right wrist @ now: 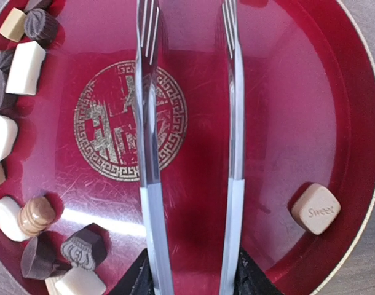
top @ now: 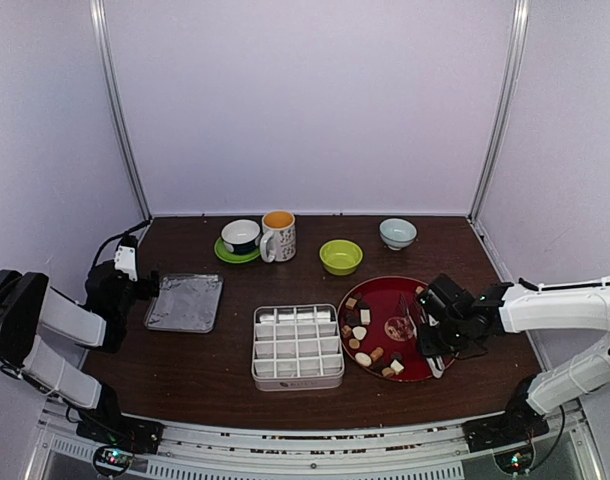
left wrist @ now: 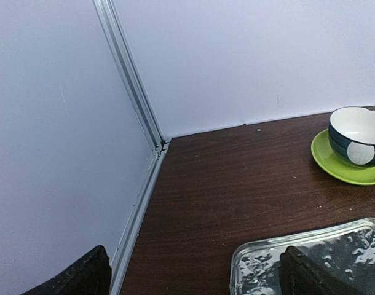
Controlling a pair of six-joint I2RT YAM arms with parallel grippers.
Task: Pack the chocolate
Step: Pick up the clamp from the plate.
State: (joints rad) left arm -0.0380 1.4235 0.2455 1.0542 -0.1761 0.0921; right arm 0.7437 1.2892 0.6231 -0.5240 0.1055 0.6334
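I'm holding the metal tongs in the right gripper over the red plate — its fingers pressing on both arms, the tong tips apart. The chocolate is lying mostly along the plate's left rim, with one tan cube alone at the right. I'm aiming to straddle a single piece squarely, squeezing gently. The left gripper is idling by the foil tray, fingers spread wide.

Chocolate on plate, tongs over it, divided box left, foil tray farther left, cups behind
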